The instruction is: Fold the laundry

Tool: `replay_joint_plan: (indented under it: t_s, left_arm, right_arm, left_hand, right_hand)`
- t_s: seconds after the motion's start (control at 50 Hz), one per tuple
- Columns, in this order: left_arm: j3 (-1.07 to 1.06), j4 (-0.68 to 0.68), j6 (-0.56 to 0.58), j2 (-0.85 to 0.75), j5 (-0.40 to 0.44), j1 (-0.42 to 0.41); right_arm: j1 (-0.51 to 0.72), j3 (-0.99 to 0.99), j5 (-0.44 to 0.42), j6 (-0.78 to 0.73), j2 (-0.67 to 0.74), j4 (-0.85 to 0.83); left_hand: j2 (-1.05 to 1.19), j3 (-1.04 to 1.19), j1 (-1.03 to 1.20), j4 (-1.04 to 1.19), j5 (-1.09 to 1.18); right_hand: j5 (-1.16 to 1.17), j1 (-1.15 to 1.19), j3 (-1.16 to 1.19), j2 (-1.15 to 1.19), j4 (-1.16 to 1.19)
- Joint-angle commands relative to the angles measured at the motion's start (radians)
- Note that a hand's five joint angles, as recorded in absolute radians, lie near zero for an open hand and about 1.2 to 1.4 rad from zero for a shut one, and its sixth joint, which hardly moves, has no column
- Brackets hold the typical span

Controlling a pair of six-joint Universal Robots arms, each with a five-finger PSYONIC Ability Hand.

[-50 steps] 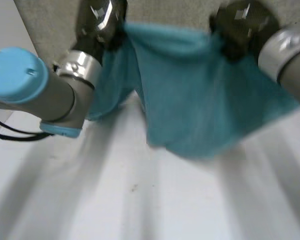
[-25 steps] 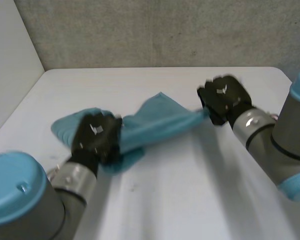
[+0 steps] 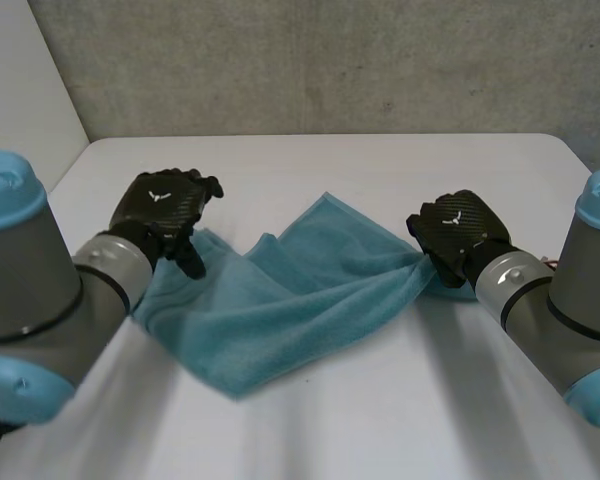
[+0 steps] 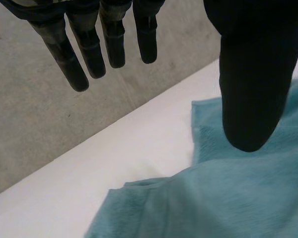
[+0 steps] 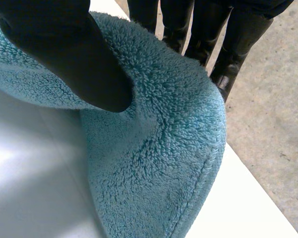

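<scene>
One towel (image 3: 310,290) and one table (image 3: 400,170) are seen; two hands are counted: left hand (image 3: 165,205), right hand (image 3: 458,225).

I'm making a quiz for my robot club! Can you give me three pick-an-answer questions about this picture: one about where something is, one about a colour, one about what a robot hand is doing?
1. Where is the towel?
A) on the white table
B) in a basket
C) on a chair

2. What colour is the towel?
A) red
B) teal
C) yellow

3. What is the right robot hand doing?
A) pinching the towel's edge
B) hanging open
C) holding a cup

Answers:
1 A, it lies spread on the table.
2 B, its pile looks blue-green.
3 A, its thumb and fingers close on a fold of towel, while the left robot hand is open.
</scene>
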Motion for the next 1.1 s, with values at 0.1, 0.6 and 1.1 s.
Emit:
replay_joint_plan:
  t_s: [0.1, 0.6, 1.1]
  left_arm:
    - [0.163, -0.056, 0.206, -0.239, 0.196, 0.095]
    - [0.374, -0.051, 0.210, -0.535, 0.334, 0.087]
    - [0.180, 0.009, 0.218, -0.328, 0.233, 0.068]
  right_arm:
    - [0.009, 0.012, 0.003, -0.011, 0.029, 0.000]
    - [0.006, 0.024, 0.003, -0.014, 0.047, -0.002]
    - [-0.010, -0.025, 0.003, -0.136, 0.051, 0.166]
  left_hand:
    - [0.173, 0.176, 0.169, 0.173, 0.171]
    - [0.463, 0.466, 0.459, 0.463, 0.461]
    - [1.042, 1.045, 1.038, 1.042, 1.040]
  right_hand:
    - [0.236, 0.428, 0.211, 0.217, 0.204]
    - [0.236, 0.428, 0.211, 0.217, 0.204]
    - [0.236, 0.428, 0.211, 0.217, 0.204]
